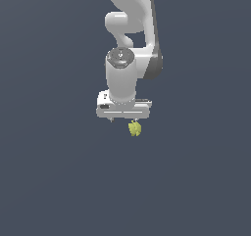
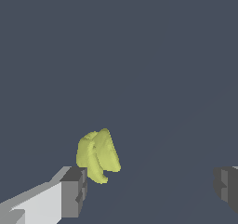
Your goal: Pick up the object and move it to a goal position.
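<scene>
The object (image 1: 135, 129) is a small yellow-green lumpy item lying on the dark grey floor just below the white gripper (image 1: 123, 118) in the exterior view, toward that view's right side of the hand. In the wrist view the object (image 2: 97, 155) sits close beside one dark fingertip (image 2: 74, 195), inside the gap. The other fingertip (image 2: 227, 186) is far from it. The gripper (image 2: 151, 190) is open, its jaws wide apart and holding nothing.
The white arm (image 1: 132, 29) rises above the gripper toward the top of the exterior view. The floor (image 1: 49, 181) is a plain dark grey surface with no other objects or marker in sight.
</scene>
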`<state>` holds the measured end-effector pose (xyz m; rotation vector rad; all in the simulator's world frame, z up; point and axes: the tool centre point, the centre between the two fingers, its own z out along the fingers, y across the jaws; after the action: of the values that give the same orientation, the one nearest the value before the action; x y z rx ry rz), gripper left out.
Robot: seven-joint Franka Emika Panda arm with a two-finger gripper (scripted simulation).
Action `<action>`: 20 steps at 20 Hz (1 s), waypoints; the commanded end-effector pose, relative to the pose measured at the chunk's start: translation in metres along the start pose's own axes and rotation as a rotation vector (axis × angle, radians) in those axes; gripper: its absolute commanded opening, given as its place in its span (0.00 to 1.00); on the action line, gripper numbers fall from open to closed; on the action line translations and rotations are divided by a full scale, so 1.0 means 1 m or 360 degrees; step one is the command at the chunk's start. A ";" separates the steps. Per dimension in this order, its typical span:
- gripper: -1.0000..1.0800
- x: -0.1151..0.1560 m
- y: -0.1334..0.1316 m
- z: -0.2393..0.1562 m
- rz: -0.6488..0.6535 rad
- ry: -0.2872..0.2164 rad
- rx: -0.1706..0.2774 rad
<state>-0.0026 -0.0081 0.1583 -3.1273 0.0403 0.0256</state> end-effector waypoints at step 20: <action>0.96 -0.012 0.007 0.019 -0.0044 -0.0049 0.0011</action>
<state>-0.0144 -0.0183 0.1426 -3.1177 0.0255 0.0761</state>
